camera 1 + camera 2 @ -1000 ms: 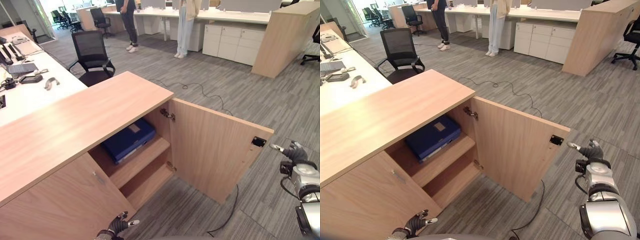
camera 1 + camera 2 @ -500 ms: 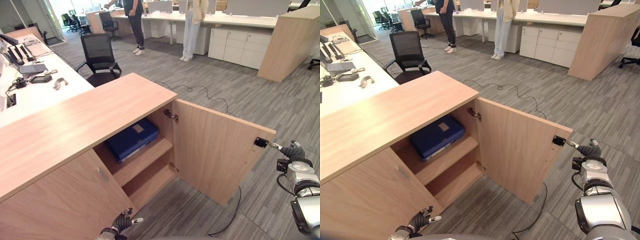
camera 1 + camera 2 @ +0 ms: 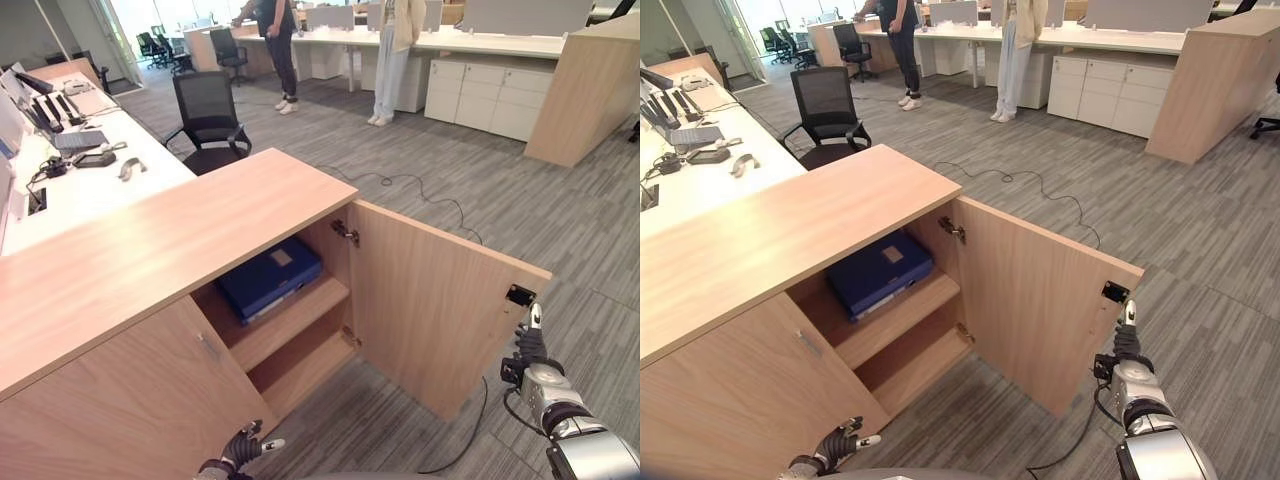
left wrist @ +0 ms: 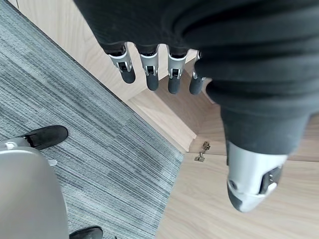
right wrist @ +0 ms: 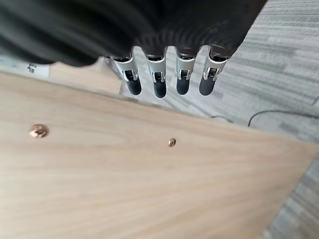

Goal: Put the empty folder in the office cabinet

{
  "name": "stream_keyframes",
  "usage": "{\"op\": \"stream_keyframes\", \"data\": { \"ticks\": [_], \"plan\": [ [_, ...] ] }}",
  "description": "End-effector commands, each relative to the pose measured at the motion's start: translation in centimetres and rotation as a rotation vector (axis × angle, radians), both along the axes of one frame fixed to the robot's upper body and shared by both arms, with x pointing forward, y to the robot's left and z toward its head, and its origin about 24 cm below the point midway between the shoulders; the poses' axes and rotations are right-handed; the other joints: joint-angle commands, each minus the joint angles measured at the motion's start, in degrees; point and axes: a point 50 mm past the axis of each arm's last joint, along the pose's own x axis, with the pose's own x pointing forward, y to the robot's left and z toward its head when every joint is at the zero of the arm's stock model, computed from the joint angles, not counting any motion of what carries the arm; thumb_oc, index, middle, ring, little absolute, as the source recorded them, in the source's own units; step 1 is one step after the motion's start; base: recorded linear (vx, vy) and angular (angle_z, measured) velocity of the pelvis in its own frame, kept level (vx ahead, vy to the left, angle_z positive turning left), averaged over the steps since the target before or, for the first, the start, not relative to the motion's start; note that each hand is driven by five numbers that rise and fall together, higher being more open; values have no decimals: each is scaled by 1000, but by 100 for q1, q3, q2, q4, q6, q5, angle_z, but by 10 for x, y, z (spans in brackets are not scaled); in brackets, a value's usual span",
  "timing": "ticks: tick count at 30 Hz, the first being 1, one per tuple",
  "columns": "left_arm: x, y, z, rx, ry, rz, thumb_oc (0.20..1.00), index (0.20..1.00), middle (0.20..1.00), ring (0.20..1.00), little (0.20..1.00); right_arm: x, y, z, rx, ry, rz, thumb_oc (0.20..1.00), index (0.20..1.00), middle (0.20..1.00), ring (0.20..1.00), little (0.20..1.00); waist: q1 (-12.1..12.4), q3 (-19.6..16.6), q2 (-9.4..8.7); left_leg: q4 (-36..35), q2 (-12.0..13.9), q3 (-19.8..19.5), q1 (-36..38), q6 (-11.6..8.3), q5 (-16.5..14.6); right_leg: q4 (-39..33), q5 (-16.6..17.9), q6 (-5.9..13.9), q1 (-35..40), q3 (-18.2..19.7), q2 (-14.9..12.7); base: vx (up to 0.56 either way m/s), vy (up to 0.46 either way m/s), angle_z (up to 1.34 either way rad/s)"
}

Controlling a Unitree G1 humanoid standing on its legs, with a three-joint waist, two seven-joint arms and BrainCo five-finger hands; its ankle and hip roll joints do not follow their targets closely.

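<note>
Open-plan office with grey striped carpet floor. Landmark: black mesh office chair. To its left, a white worktop carrying a keyboard and small devices. Beyond it, long white desks with two standing persons and further chairs. To its far right, white drawer units adjoin a wooden partition. Daylight enters from windows behind the chair.

Blue folder lying flat on the upper shelf of the wooden cabinet, its door swung open, right hand at the door's outer edge.
</note>
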Motion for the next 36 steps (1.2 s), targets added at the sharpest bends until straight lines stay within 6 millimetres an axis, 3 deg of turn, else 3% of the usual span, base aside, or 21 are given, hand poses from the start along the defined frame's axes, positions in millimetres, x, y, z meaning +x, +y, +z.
{"op": "stream_keyframes", "data": {
  "ticks": [1, 8, 15, 18, 23, 28, 30, 36],
  "plan": [
    [35, 11, 13, 61, -107, -55, 1000, 1000, 1000, 1000, 1000, 57, 98, 13, 126, -144, 383, 1000, 1000, 1000, 1000, 1000, 303, 331, -441, 57, -389, -76, -143, 92, -22, 43, -677, 140, 347, -94, 27, 0, 0, 0],
    [37, 16, 17, 90, -128, -83, 1000, 1000, 1000, 1000, 1000, 49, 122, 30, 185, -279, 529, 1000, 1000, 1000, 1000, 1000, 250, 337, -501, 57, -357, -50, -105, 82, -38, 56, -684, 138, 353, -91, 30, -9, -8, -4],
    [33, 17, 16, 90, -122, -87, 1000, 1000, 1000, 1000, 1000, 52, 119, 32, 181, -290, 507, 1000, 1000, 1000, 1000, 1000, 302, 332, -514, 57, -329, -17, -108, 72, -25, 59, -665, 139, 328, -120, 48, 0, 0, 0],
    [30, 19, 15, 92, -112, -77, 1000, 1000, 1000, 1000, 1000, 55, 126, 36, 202, -313, 524, 1000, 1000, 1000, 1000, 1000, 318, 343, -527, 57, -312, 39, -106, 68, -22, 61, -651, 145, 306, -117, 62, 0, 0, 0],
    [28, 20, 14, 96, -104, -65, 1000, 1000, 1000, 1000, 1000, 49, 148, 39, 277, -350, 592, 1000, 1000, 1000, 1000, 1000, 332, 365, -546, 57, -305, 58, -131, 55, -3, 51, -646, 151, 292, -121, 73, -6, -5, -2],
    [39, 21, 19, 105, -139, -60, 1000, 1000, 1000, 1000, 1000, 39, 171, 42, 370, -387, 655, 1000, 1000, 1000, 1000, 1000, 381, 405, -575, 57, -297, -123, -269, -5, 70, 43, -656, 133, 270, -231, 56, -14, -13, 6],
    [45, 23, 21, 116, -152, -46, 1000, 1000, 1000, 1000, 1000, 32, 190, 43, 421, -393, 729, 1000, 1000, 1000, 1000, 1000, 472, 441, -587, 57, -293, -302, -368, -68, 137, 43, -693, 94, 265, -357, 71, -12, -40, 36],
    [48, 28, 23, 135, -165, -42, 1000, 1000, 1000, 1000, 1000, 21, 212, 39, 398, -342, 887, 1000, 1000, 1000, 1000, 1000, 754, 542, -626, 128, -278, -675, -567, -191, 255, 43, -804, 32, 335, -719, 112, -21, -52, 34]
  ]
}}
